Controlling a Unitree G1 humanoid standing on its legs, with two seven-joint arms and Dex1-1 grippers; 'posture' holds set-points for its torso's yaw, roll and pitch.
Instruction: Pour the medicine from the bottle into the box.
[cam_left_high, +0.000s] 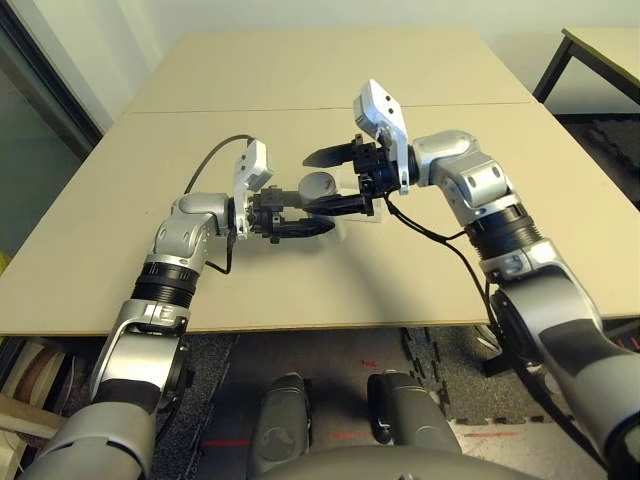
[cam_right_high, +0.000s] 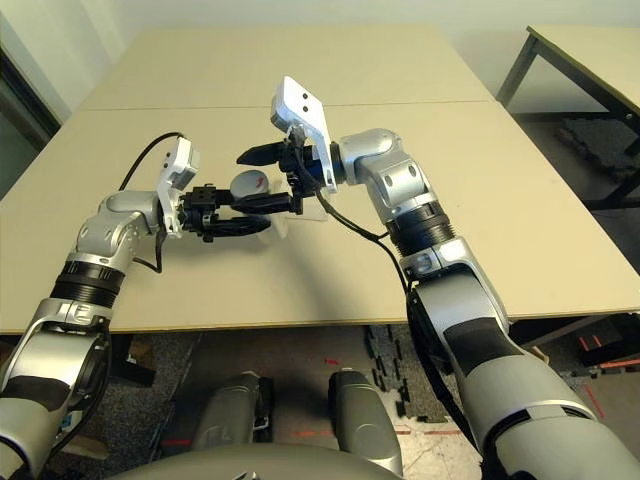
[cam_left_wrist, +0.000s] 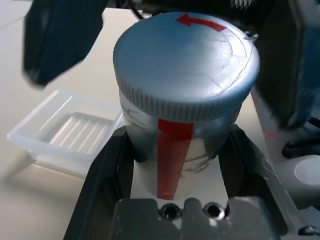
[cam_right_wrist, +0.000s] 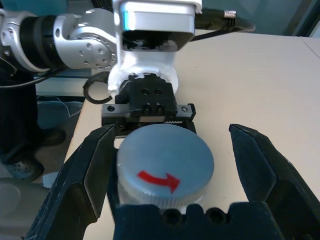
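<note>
My left gripper (cam_left_high: 310, 212) is shut on the silver-grey bottle (cam_left_high: 318, 186), holding it upright above the table with its ribbed cap (cam_left_wrist: 185, 55) facing up. A red stripe runs down the bottle's side and a red arrow marks the cap. My right gripper (cam_left_high: 310, 182) is open and faces the left one; its two black fingers (cam_right_wrist: 85, 175) stand on either side of the cap (cam_right_wrist: 165, 160) without touching it. The clear plastic box (cam_left_wrist: 65, 132) lies on the table just beyond the bottle, below both grippers.
The beige table (cam_left_high: 300, 80) stretches far behind the grippers, with a seam across its middle. A second table (cam_left_high: 600, 40) stands at the back right. A black cable (cam_left_high: 430, 235) hangs from my right wrist.
</note>
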